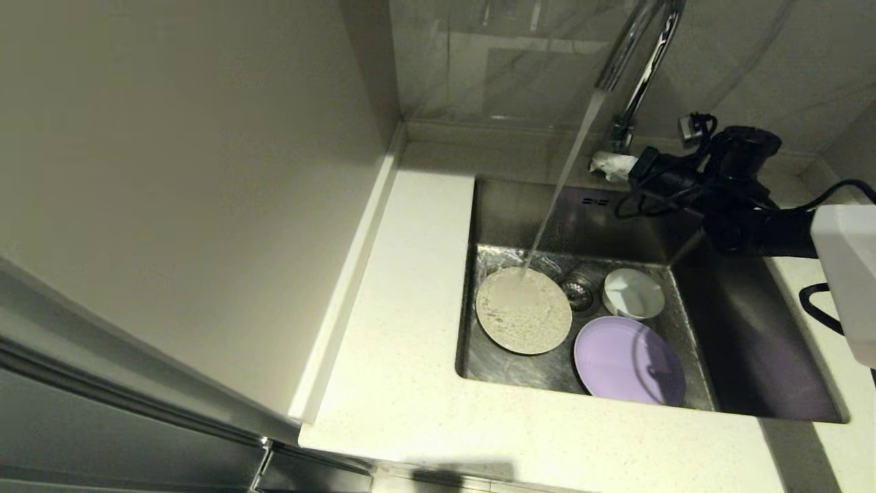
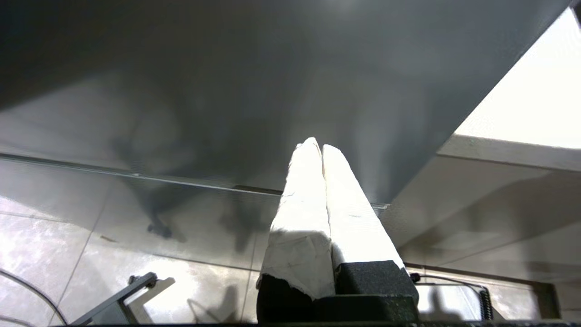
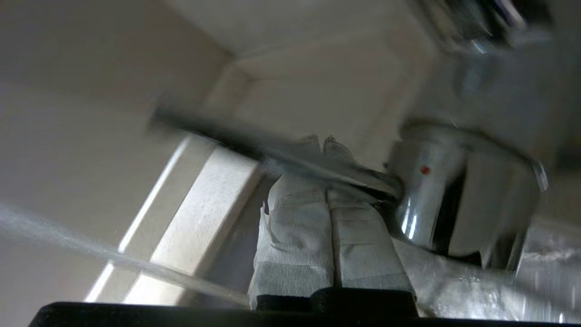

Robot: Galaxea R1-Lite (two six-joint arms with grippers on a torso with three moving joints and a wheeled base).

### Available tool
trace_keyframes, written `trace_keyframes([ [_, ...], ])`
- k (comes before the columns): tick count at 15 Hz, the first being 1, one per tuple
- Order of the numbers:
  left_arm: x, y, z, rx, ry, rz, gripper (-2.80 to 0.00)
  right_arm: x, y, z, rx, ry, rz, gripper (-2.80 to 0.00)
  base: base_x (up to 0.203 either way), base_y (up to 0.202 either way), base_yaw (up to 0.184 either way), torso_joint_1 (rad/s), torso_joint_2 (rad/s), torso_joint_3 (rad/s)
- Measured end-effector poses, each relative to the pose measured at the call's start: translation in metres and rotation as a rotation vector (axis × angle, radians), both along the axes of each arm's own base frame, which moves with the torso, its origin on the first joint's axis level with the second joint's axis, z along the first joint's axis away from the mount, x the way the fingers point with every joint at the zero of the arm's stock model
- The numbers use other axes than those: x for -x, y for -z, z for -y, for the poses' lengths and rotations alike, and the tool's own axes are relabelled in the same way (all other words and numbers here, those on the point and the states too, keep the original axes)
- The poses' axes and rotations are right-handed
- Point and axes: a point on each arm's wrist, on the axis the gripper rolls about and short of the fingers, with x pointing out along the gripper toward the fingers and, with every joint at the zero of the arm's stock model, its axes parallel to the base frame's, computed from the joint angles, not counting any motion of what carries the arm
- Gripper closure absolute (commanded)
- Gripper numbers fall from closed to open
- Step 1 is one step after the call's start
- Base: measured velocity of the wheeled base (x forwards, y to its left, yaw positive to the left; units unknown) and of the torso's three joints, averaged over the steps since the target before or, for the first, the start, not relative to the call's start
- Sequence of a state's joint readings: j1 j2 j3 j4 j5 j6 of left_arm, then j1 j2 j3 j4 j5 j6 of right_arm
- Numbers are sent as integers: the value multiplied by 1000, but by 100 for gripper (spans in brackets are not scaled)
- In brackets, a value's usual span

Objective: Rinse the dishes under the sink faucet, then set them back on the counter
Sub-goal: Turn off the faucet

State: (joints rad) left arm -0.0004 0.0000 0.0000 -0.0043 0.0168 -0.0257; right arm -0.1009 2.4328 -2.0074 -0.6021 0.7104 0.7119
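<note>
We see water running from the faucet in a slanted stream that lands on the cream plate, which lies flat on the floor of the sink at its left side. The small white bowl sits upright just right of the drain strainer, and the lavender plate lies flat nearer to us, close beside both the cream plate and the bowl. None of the three dishes is on the counter; all are down in the basin.

Our right pincer is up at the back rim of the sink, right beside the faucet's base, well above and behind the dishes. Its white-wrapped fingers are pressed together with nothing between them. In the right wrist view the tips sit just beside the thin lever that runs out from the chrome faucet body; the blur keeps us from saying whether they touch it. The water stream crosses that view apart from the fingers.

Our left pincer is away from the sink, hanging low in front of a dark cabinet front above a tiled floor. Its wrapped fingers meet at the tips and hold nothing.
</note>
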Motion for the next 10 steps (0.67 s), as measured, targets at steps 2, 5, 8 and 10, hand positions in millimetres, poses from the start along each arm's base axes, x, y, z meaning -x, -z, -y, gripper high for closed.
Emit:
trace_keyframes([
  [2,0,0,0,-1,0,0,0,2,-3,0,0,6,-12,0,0,0,0,0,0,0],
  [5,0,0,0,0,0,0,0,4,-9,-1,-2,3,14,0,0,0,0,0,0,0],
  [8,0,0,0,0,0,0,0,8,-17,-3,-28,-71,5,0,0,0,0,0,0,0],
  [10,0,0,0,0,0,0,0,12,-26,-5,-76,-138,16,0,0,0,0,0,0,0],
])
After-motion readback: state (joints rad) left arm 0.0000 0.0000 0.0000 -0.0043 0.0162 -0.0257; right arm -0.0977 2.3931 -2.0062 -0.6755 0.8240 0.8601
